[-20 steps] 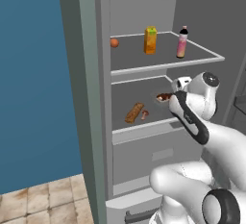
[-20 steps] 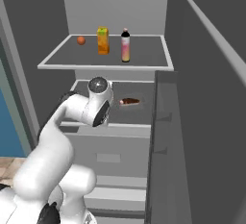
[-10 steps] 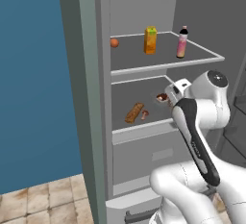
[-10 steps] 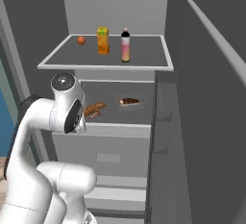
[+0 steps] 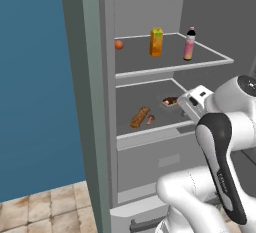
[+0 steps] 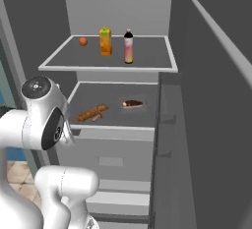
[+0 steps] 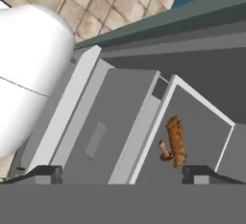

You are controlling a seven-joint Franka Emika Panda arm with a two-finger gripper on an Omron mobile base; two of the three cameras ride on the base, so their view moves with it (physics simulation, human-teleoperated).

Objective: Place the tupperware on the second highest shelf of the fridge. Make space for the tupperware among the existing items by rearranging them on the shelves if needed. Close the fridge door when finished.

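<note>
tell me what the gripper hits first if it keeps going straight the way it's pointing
Judging by the hand view, the open gripper points down at the front edge of the lower shelf, so it would probably meet that edge or the grey panel just below it first. The brown sausage-like food lies slightly off that line; depth is unclear.

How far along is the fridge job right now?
Done: the fridge door stands open. In hand: nothing; the pincer is open and empty, looking at the lower shelf with the brown foods. The upper shelf holds the orange fruit, carton and bottle. Left: fetching and placing the tupperware, closing the door.
</note>
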